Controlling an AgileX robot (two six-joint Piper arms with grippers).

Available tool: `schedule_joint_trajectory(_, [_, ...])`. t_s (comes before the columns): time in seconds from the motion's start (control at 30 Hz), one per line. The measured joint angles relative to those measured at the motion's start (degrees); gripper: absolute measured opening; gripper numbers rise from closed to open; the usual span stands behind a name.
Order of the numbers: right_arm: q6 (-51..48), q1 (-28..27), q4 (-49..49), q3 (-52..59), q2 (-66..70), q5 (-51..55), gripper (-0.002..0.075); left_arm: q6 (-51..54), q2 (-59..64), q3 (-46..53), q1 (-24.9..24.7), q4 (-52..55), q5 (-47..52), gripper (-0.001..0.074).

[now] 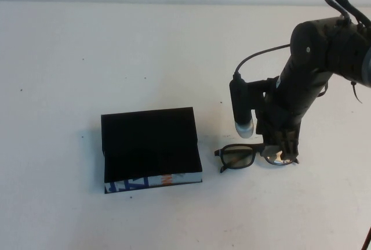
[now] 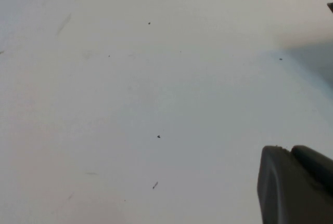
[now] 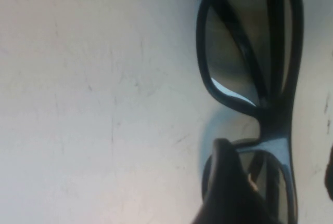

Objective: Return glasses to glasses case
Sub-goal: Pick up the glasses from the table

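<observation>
The right pincer (image 1: 282, 156) straddles the right lens of the glasses (image 1: 240, 156) on the tabletop (image 1: 174, 58), jaws spread wide, nothing gripped; left pincer (image 2: 294, 187): cannot tell; glasses case (image 1: 149, 148) lies just left

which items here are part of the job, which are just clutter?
Job: glasses on the table; closed black case to their left; right gripper open, down over the glasses' right lens.
Not in use: left gripper, over bare table. No clutter seen.

Glossy plastic glasses (image 1: 249, 155); matt black glasses case (image 1: 150, 145).
</observation>
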Motion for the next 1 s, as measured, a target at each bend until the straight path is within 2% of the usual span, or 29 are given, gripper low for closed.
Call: schedule_joint_trajectory(1.0, [0.0, 0.98, -0.23, -3.49, 5.34, 0.18, 0.0345, 0.0, 0.0, 0.0, 0.0, 0.0, 0.0, -0.0004])
